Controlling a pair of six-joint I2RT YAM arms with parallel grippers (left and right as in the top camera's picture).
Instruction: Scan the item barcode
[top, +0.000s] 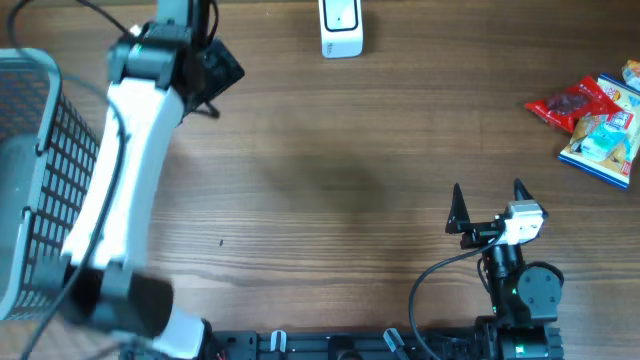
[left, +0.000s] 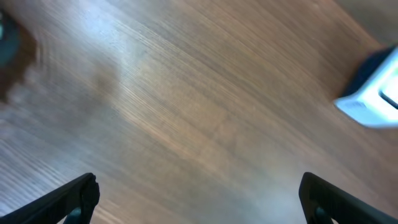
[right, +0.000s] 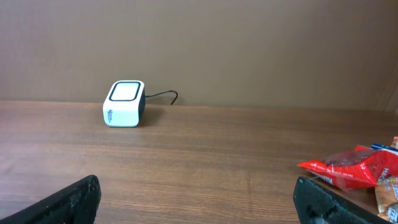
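A white barcode scanner (top: 340, 30) stands at the table's far edge; it also shows in the right wrist view (right: 124, 104) and blurred in the left wrist view (left: 373, 99). The items are snack packets at the far right: a red packet (top: 570, 103) (right: 357, 168) and a blue-and-white one (top: 605, 135). My left gripper (top: 215, 65) (left: 199, 199) hangs open over bare wood, left of the scanner, holding nothing. My right gripper (top: 488, 195) (right: 196, 199) is open and empty near the front edge, with the red packet beyond its right finger.
A grey wire basket (top: 30, 180) fills the left edge of the table, beside the left arm. The scanner's cable (right: 163, 95) runs off behind it. A brown wall backs the table.
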